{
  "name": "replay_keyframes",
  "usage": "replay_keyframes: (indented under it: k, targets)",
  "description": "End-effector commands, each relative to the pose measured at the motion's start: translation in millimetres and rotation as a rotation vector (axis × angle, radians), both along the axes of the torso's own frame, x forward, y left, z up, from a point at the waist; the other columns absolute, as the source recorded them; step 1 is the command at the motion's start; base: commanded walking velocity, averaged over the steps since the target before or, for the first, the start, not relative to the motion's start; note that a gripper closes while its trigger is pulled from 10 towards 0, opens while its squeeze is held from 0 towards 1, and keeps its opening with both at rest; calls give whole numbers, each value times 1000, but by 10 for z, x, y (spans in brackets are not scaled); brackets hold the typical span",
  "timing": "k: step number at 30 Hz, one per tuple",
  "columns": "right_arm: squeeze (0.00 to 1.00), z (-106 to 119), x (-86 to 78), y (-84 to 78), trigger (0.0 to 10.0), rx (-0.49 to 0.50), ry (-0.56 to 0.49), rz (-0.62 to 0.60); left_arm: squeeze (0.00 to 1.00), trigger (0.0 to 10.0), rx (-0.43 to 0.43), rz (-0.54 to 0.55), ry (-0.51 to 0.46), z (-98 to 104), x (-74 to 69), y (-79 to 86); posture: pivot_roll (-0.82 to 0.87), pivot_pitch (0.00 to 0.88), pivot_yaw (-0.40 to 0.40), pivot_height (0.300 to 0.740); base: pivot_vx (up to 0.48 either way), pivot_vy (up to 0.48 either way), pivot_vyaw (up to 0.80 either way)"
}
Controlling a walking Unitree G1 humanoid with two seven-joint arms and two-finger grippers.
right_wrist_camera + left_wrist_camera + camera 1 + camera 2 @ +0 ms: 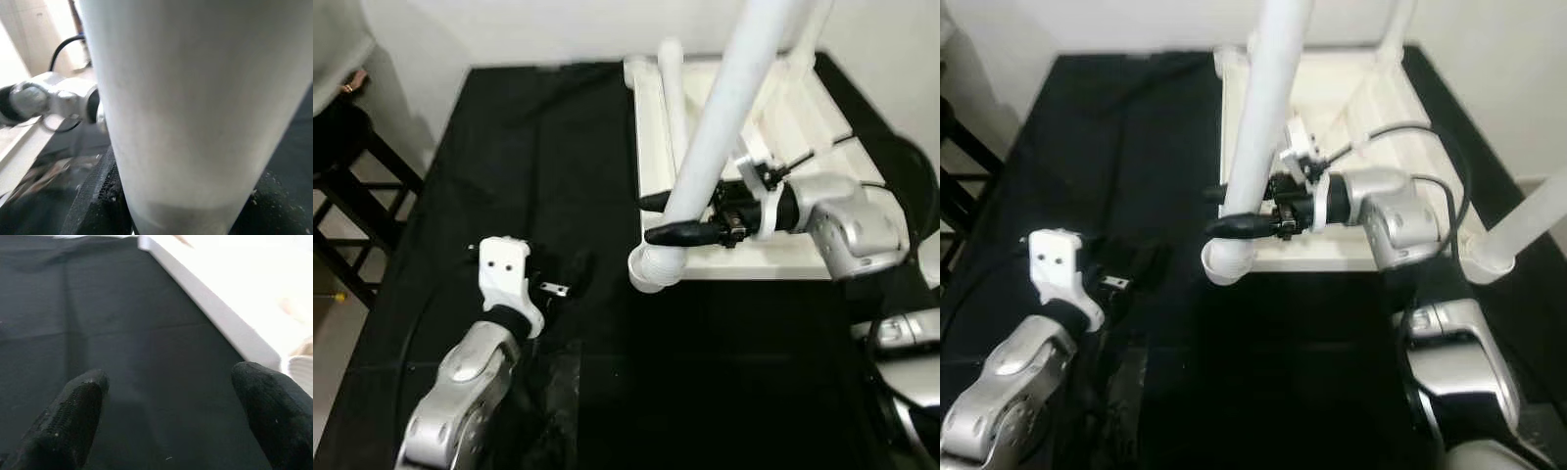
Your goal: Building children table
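A white children's table (773, 262) lies upside down on a black cloth (538, 147). My right gripper (664, 218) is shut on a long white leg (720, 117), which stands tilted with its lower end (651, 269) just off the table's near left corner. In the right wrist view the leg (195, 98) sits between the black fingers (95, 198). My left gripper (570, 279) hovers open over the cloth to the left of the table, holding nothing. The left wrist view shows its fingers (73, 416) spread wide, with the table's edge (215, 313) beyond them.
A second white leg (674, 93) lies along the table's left side, and another leg (1528, 225) stands at its right corner. A dark wooden chair (352, 186) stands off the cloth at the far left. White walls close the back.
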State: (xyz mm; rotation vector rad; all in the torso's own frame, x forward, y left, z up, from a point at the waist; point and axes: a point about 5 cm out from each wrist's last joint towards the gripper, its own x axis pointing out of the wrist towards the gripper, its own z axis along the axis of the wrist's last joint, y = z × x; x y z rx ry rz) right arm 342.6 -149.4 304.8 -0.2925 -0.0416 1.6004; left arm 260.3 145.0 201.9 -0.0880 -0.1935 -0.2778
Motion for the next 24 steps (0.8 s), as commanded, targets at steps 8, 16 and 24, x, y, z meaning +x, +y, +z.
replay_keyframes:
  k: [8, 16, 24]
  targets:
    - [0, 175, -54, 205, 10000, -106, -55, 143, 0, 10000, 44, 62, -40, 160, -69, 115, 52, 445, -2, 740, 0, 0, 0]
    - [0, 121, 25, 373, 10000, -203, -94, 166, 0, 10000, 46, 96, -86, 330, -111, 204, 64, 443, -31, 740, 0, 0, 0]
    - [0, 151, 181, 493, 10000, -169, -138, 121, 0, 10000, 54, 97, -89, 361, -180, 208, 65, 430, -40, 740, 0, 0, 0]
